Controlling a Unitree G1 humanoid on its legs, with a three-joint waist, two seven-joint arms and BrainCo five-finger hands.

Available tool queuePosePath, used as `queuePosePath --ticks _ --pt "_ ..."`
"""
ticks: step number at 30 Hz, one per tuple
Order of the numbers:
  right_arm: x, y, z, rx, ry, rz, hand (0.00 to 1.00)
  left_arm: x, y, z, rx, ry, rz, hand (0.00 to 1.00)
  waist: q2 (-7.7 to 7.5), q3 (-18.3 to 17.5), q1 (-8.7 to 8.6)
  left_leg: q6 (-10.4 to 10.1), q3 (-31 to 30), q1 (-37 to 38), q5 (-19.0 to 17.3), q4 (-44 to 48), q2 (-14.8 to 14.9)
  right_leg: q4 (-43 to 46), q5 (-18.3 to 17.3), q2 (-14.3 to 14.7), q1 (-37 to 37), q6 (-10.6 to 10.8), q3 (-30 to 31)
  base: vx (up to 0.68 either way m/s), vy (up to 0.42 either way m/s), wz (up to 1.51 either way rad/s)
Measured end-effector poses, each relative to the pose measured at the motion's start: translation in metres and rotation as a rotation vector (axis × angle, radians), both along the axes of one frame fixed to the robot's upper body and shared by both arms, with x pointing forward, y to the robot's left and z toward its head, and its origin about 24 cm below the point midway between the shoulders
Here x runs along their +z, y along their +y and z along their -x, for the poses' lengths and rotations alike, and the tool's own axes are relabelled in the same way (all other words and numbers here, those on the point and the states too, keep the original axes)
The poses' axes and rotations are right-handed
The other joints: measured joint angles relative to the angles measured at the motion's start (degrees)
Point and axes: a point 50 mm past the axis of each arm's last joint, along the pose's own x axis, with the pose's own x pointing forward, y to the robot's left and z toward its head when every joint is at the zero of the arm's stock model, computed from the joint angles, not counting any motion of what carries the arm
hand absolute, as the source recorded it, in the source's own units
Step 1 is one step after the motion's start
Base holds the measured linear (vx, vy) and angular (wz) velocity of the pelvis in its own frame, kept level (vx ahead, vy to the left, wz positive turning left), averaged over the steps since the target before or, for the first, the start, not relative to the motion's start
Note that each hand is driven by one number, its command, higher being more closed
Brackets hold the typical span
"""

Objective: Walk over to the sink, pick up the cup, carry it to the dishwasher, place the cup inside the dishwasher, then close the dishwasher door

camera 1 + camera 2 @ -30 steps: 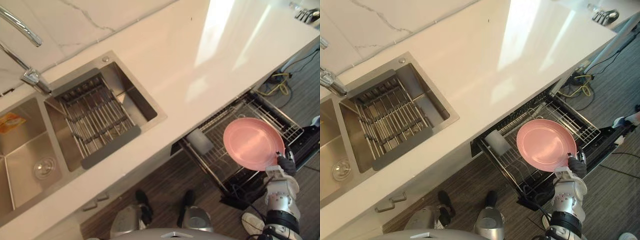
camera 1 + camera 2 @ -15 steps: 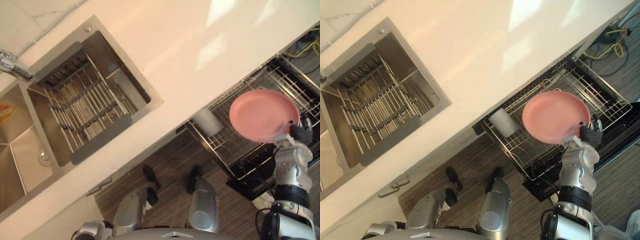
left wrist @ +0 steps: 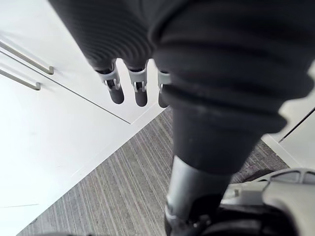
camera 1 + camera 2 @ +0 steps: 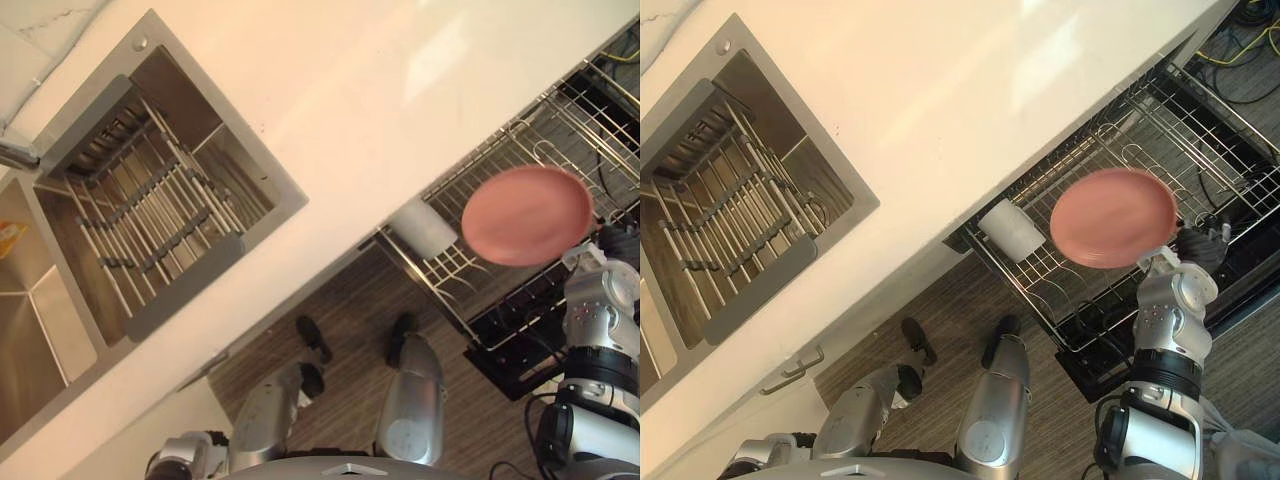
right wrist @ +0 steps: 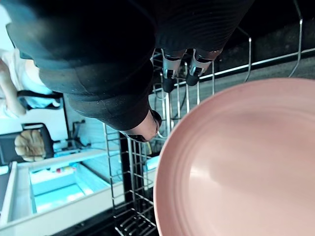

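At the dishwasher rack (image 4: 1120, 140) near the cup (image 4: 1012, 229), the pink plate (image 4: 1113, 217) is beside the open right hand (image 4: 1200, 247), while the left hand (image 3: 140, 91) is hung with fingers straight and open.

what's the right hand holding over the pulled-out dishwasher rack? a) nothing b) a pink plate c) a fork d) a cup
a: the right hand is open beside a pink plate at the dishwasher rack, holding nothing, while a pale cup lies on its side in the rack, away from the hand.
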Motion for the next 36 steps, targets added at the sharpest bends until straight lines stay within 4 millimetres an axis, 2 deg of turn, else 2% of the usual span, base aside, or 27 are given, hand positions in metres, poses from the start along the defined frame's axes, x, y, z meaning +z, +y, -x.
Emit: queuePosePath --ticks 7,10,15,18,21,24,25,29,31,34,36 --pt "-0.010 0.006 0.000 0.069 0.028 0.029 0.00 0.000 0.000 -0.002 -0.006 -0.028 0.000 0.00 -0.33 0.22 0.02 0.04 -0.23 1.80 -0.03 -0.94 -0.37 -0.05 0.10 -0.24 1.63 0.21 -0.36 0.00 -0.002 0.01" --pt "-0.018 0.005 0.007 0.056 0.047 0.026 0.00 0.000 0.000 -0.001 -0.009 -0.028 -0.001 0.00 -0.71 0.45 -0.04 0.36 -0.46 3.39 -0.22 -1.53 -0.42 -0.41 -0.04 -0.24 3.76 0.44 -1.26 0.01 -0.016 0.07" --pt "-0.030 0.000 0.027 -0.015 0.023 0.006 0.00 -0.001 0.000 0.001 -0.004 -0.023 -0.012 0.00 -1.09 0.50 -0.43 0.77 -0.93 5.56 -0.59 -1.99 -0.47 -1.84 0.15 -0.21 7.32 1.03 -2.85 0.02 -0.011 0.07" --pt "-0.029 -0.007 0.044 -0.085 -0.036 -0.005 0.00 -0.002 0.004 0.006 0.022 -0.003 -0.030 0.00 -2.24 0.19 -1.19 0.76 -1.76 6.76 -1.04 -2.03 -0.16 -3.73 0.74 0.42 10.09 1.65 -4.10 0.06 -0.024 0.09" --pt "-0.025 -0.021 0.066 -0.195 -0.106 -0.017 0.00 -0.003 0.013 0.012 0.051 0.028 -0.073 0.00 -4.32 -1.12 -1.58 0.36 -1.95 8.05 -1.52 -2.10 0.74 -7.00 2.00 2.15 12.85 1.90 -4.78 0.07 -0.016 -0.04" --pt "-0.014 -0.046 0.096 -0.360 -0.191 -0.007 0.00 -0.004 0.026 0.022 0.035 0.083 -0.099 0.00 -6.58 -3.82 -3.28 0.32 -2.25 9.19 -1.64 -2.92 1.73 -12.08 4.07 4.56 16.05 2.19 -5.82 0.10 -0.015 -0.04" --pt "-0.012 -0.049 0.099 -0.373 -0.195 -0.002 0.00 -0.004 0.026 0.023 0.035 0.090 -0.100 0.00 -6.71 -4.10 -3.38 0.32 -2.25 9.21 -1.64 -2.93 1.78 -12.51 4.25 4.72 16.21 2.22 -5.85 0.06 0.003 -0.04" --pt "-0.002 -0.084 0.138 -0.551 -0.242 -0.001 0.00 -0.007 0.028 0.035 0.044 0.141 -0.103 0.00 -7.14 -5.49 -5.55 0.66 -3.08 10.98 -2.01 -3.02 1.96 -16.41 6.06 6.55 20.07 2.68 -6.40 0.05 0.005 0.01" --pt "-0.008 -0.096 0.156 -0.631 -0.214 -0.030 0.00 -0.008 0.029 0.039 0.054 0.153 -0.103 0.00 -7.39 -6.50 -6.07 0.66 -3.38 11.02 -2.03 -3.04 1.97 -16.95 6.13 6.68 20.24 2.69 -6.52 0.00 0.007 0.04" --pt "-0.034 -0.105 0.182 -0.715 -0.171 -0.140 0.00 -0.009 0.033 0.051 0.107 0.168 -0.081 0.00 -7.61 -8.03 -6.68 0.66 -3.42 11.04 -2.02 -2.89 2.09 -16.98 6.04 6.77 20.24 2.64 -6.48 0.00 0.000 0.00" --pt "-0.069 -0.102 0.198 -0.726 -0.112 -0.248 0.00 -0.010 0.038 0.058 0.147 0.176 -0.067 0.00 -7.47 -8.83 -7.02 0.67 -3.41 11.27 -2.00 -2.83 2.13 -16.97 5.97 6.74 20.48 2.56 -6.42 0.00 0.000 0.00"
